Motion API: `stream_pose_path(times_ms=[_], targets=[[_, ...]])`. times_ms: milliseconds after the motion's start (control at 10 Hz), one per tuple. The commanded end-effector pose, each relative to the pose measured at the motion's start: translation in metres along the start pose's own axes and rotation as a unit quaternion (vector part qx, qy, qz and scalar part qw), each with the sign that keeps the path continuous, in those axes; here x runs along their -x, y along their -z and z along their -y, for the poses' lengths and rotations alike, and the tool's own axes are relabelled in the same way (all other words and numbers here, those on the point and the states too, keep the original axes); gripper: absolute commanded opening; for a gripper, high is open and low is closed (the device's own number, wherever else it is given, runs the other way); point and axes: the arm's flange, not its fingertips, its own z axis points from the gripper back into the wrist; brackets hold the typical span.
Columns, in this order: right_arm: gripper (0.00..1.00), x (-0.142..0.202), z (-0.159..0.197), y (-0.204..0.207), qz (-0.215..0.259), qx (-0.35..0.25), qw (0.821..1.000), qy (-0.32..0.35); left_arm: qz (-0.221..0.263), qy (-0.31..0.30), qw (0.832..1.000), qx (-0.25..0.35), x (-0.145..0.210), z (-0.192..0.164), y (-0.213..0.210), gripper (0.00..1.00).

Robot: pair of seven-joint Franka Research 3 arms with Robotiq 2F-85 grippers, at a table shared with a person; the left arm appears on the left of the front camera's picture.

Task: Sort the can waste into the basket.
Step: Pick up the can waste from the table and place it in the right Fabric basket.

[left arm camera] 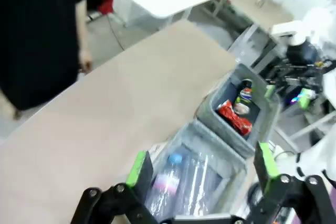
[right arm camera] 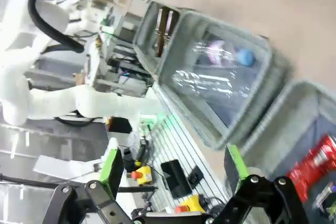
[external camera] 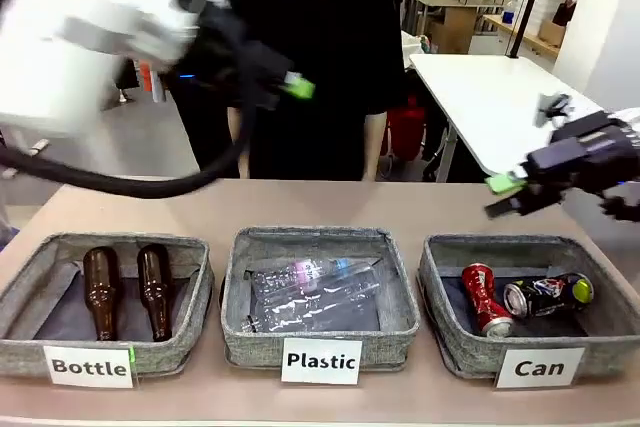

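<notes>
Red can [external camera: 484,299] and dark can [external camera: 545,295] lie in "Can" basket [external camera: 452,347] | glass bottles [external camera: 127,290] in "Bottle" basket | worktop [external camera: 330,205] beyond bare | left gripper [external camera: 297,86], right gripper [external camera: 503,195] raised, fingers apart, empty.

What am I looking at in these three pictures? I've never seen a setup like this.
Two white robot arms work at a table, a person standing opposite. The front picture looks across the table; the other two come from cameras on each arm's wrist. The left gripper and right gripper are both open and hold nothing. Three grey baskets sit in a row: brown bottles in "Bottle", clear plastic bottles in "Plastic", and a red can beside a dark can in the "Can" basket.
</notes>
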Motion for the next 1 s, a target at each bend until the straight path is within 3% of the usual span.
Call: stream_pose_path(times_ms=[0, 200, 300, 500, 600, 700, 900], targets=[[1.0, -0.027, 0.005, 0.011, 0.039, -0.066, 0.996, 0.049, -0.042, -0.085, 0.994, 0.049, 0.11, -0.07, -0.123, 1.0], [1.0, -0.041, 0.008, 0.019, 0.08, -0.112, 0.985, 0.103, -0.078, -0.115, 0.985, 0.1, 0.162, -0.114, -0.161, 1.0], [1.0, -0.048, 0.011, 0.018, 0.099, -0.13, 0.978, 0.128, -0.073, -0.114, 0.981, 0.136, 0.176, -0.132, -0.177, 1.0], [1.0, -0.044, 0.016, 0.007, 0.124, -0.129, 0.975, 0.135, 0.048, -0.138, 0.971, 0.191, 0.206, -0.158, -0.202, 1.0], [1.0, -0.044, 0.022, -0.001, 0.146, -0.135, 0.97, 0.143, 0.11, -0.144, 0.968, 0.176, 0.206, -0.166, -0.204, 1.0], [1.0, -0.042, 0.021, 0.012, 0.103, -0.127, 0.979, 0.122, -0.01, -0.148, 0.976, 0.158, 0.224, -0.151, -0.205, 1.0], [1.0, -0.042, 0.021, 0.012, 0.103, -0.127, 0.979, 0.122, -0.01, -0.148, 0.976, 0.158, 0.224, -0.151, -0.205, 1.0]])
